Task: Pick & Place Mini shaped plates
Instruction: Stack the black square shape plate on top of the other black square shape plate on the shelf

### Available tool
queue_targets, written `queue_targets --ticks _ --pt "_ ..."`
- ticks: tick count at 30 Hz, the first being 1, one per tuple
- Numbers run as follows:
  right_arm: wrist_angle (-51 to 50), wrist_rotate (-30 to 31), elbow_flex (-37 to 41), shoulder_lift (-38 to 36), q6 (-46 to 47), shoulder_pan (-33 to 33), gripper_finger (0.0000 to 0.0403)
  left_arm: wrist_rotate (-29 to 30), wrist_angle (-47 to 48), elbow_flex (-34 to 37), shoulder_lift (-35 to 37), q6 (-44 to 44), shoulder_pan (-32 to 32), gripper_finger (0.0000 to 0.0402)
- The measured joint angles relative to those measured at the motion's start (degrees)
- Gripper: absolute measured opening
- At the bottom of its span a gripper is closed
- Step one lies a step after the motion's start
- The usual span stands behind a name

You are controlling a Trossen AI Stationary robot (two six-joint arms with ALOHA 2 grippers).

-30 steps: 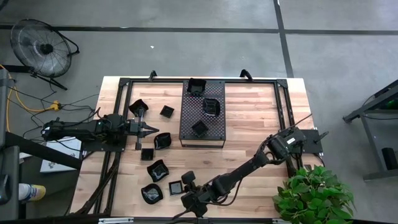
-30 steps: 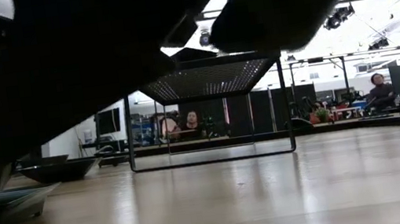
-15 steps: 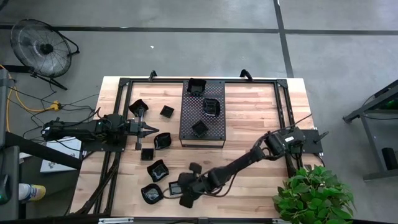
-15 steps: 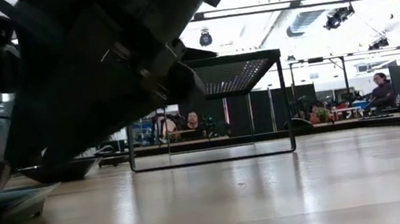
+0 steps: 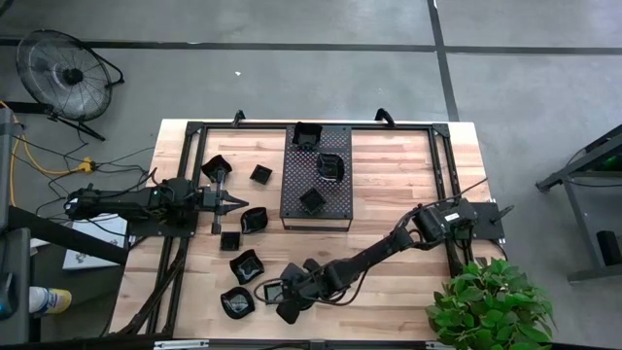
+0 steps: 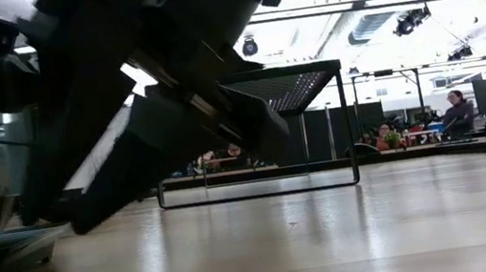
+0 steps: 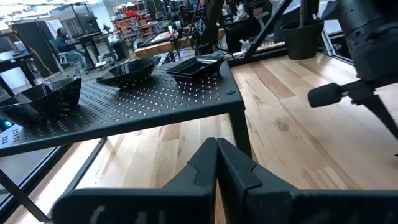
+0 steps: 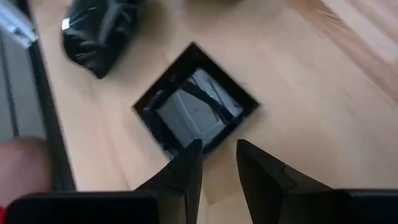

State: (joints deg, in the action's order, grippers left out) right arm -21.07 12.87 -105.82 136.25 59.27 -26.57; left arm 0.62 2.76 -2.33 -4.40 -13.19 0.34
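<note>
Fingertips of my right gripper (image 8: 217,158) stand apart with a narrow gap between them, holding nothing, and they hover right over the near edge of a square mini plate (image 8: 196,99) lying flat on the wooden table (image 5: 389,175). In the high view that same square plate (image 5: 275,290) sits near the front edge, with the right gripper (image 5: 289,295) reaching across to it from the right side.

I judge the step in hand to be lining up for the pick. To do it well, I want one finger inside the rim and the other outside it, then a straight descent so the glossy wall is pinched squarely and not skated off. As the fingers stand now, they look only just wide enough for one wall, so the approach has to be centred on that edge.

A rounded plate (image 8: 99,31) lies just beside the square one; I should keep the wrist clear of it.

Other mini plates (image 5: 246,265) are scattered on the table's left front, and three already rest on the perforated tray (image 5: 335,199), where this one should go.

My left gripper (image 7: 216,163) waits with fingers pressed together, empty, beside the tray's left edge.
</note>
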Motion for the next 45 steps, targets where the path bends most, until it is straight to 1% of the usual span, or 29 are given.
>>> queue_targets --ticks 6,19,25,40,45 --pt "-2.3 -0.2 0.0 0.0 5.0 0.8 0.0094 0.0 0.0 0.0 0.0 0.0 0.0 0.0001" --pt "-0.8 -1.9 0.0 0.0 9.3 1.6 0.0094 0.0 0.0 0.0 0.0 0.0 0.0 0.0001" --pt "1.7 -2.1 0.0 0.0 9.4 1.6 0.0094 0.0 0.0 0.0 0.0 0.0 0.0 0.0001" --pt "1.3 -1.9 0.0 0.0 9.4 1.6 0.0094 0.0 0.0 0.0 0.0 0.0 0.0 0.0001" --pt "2.5 -2.5 0.1 1.0 9.2 1.8 0.0094 0.0 0.0 0.0 0.0 0.0 0.0 0.0001"
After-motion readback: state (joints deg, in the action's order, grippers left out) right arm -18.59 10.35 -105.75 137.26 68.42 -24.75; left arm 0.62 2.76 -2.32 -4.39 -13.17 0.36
